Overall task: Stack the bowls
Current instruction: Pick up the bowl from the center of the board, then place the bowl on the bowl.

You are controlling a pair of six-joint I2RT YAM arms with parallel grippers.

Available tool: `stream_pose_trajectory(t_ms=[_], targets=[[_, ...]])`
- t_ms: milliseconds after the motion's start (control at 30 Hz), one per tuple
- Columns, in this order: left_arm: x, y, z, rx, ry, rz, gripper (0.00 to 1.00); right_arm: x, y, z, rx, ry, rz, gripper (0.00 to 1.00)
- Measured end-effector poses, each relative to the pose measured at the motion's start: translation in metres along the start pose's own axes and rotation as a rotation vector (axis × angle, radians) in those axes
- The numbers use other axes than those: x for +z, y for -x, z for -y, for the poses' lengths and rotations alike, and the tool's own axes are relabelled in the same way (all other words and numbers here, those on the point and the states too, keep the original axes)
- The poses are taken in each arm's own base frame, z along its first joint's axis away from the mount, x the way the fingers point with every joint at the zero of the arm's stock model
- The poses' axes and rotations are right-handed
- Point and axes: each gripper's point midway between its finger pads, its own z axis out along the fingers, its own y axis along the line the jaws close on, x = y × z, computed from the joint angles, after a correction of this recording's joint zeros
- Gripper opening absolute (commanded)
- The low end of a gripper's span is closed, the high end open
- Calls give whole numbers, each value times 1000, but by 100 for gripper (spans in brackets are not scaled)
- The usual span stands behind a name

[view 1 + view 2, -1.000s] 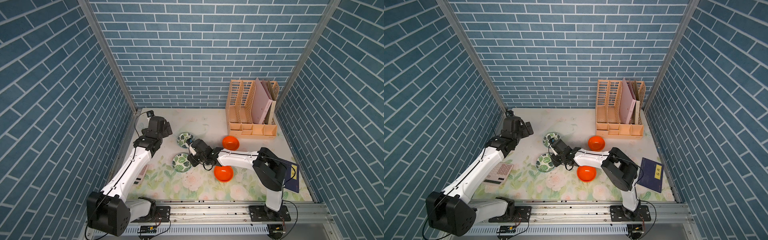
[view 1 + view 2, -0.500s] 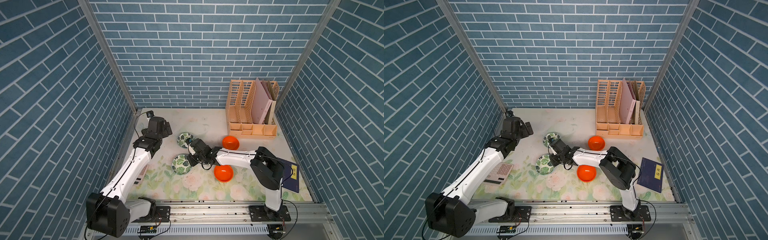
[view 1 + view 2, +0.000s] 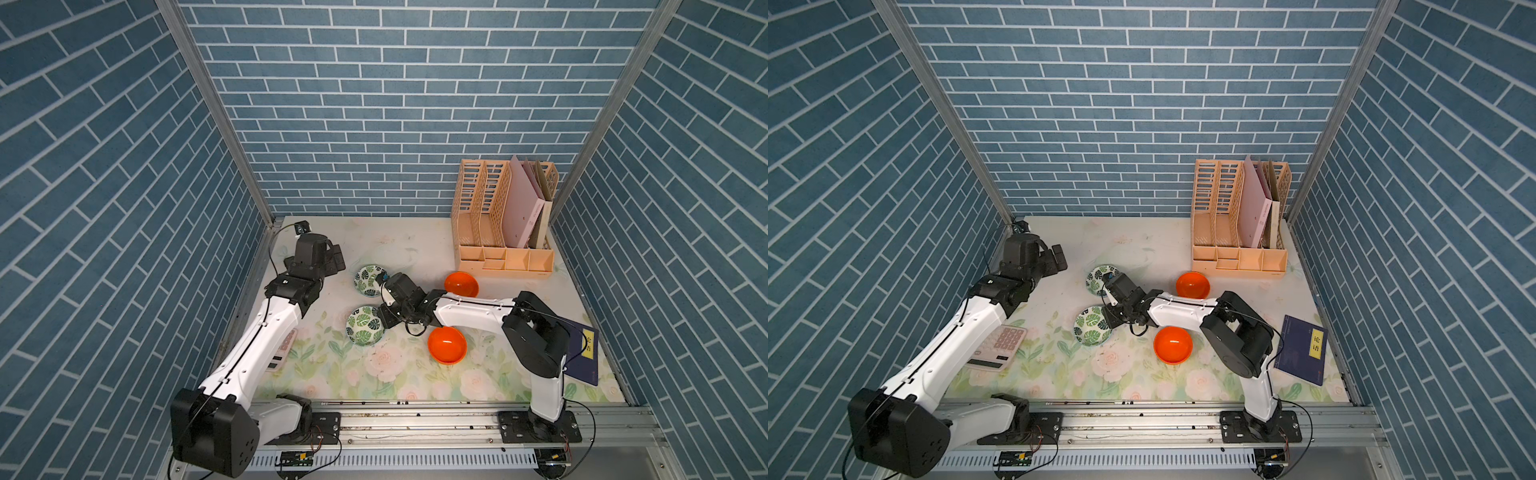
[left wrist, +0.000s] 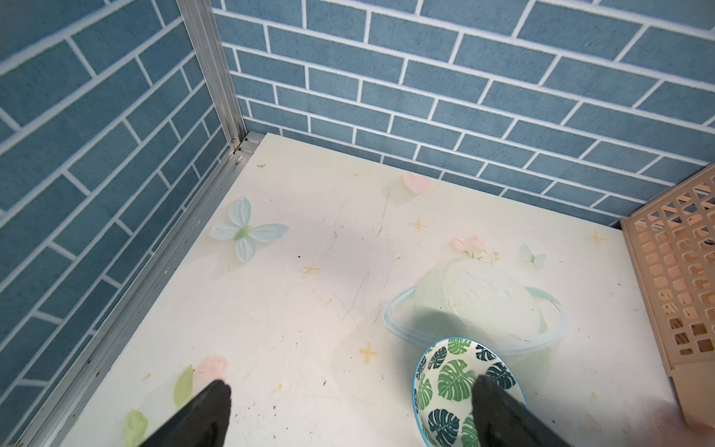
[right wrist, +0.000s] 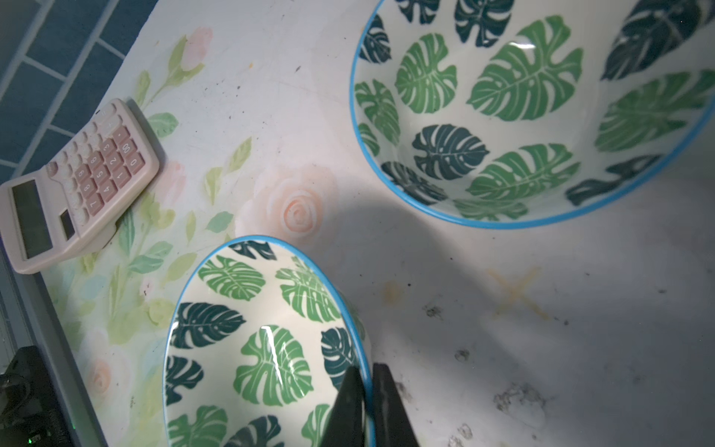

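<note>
Right wrist view shows the right end effector (image 5: 365, 377) pinched narrow on the thin blue rim of the near leaf bowl (image 5: 263, 348); lift it level, since the glossy glaze looks slippery, then nest it into the round far leaf bowl (image 5: 522, 116) at twelve o'clock.

Four small round bowls lie mouth-up and unstacked near mid-frame in both top views. The upper leaf bowl (image 3: 365, 281), white with green leaves and a blue rim, sits left of centre. The lower leaf bowl (image 3: 364, 326), alike in print, lies just below it, its rim pinched by the right gripper (image 5: 365, 373). The upper orange bowl (image 3: 461, 283), glossy and plain, lies right of centre, with the lower orange bowl (image 3: 447, 345) below it
</note>
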Motion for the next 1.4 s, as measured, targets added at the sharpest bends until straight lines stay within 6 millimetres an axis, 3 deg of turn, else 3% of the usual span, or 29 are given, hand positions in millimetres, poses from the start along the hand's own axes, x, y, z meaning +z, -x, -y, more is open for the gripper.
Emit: stream_pose_trajectory(t_ms=[233, 533, 667, 933, 1167, 1400], targets=[[1, -1, 2, 6, -10, -6, 99, -17, 14, 4, 41, 32, 26, 0], [7, -9, 8, 19, -36, -38, 99, -37, 34, -7, 41, 82, 58, 0], [7, -10, 11, 20, -51, -44, 100, -50, 58, -1, 60, 85, 96, 0], [12, -13, 14, 22, -64, -52, 100, -74, 117, 36, 114, 54, 215, 0], [20, -21, 16, 31, -60, -71, 99, -55, 138, 56, 139, 30, 214, 0], [21, -22, 18, 33, -63, -73, 100, -26, 132, 69, 159, 11, 158, 0]])
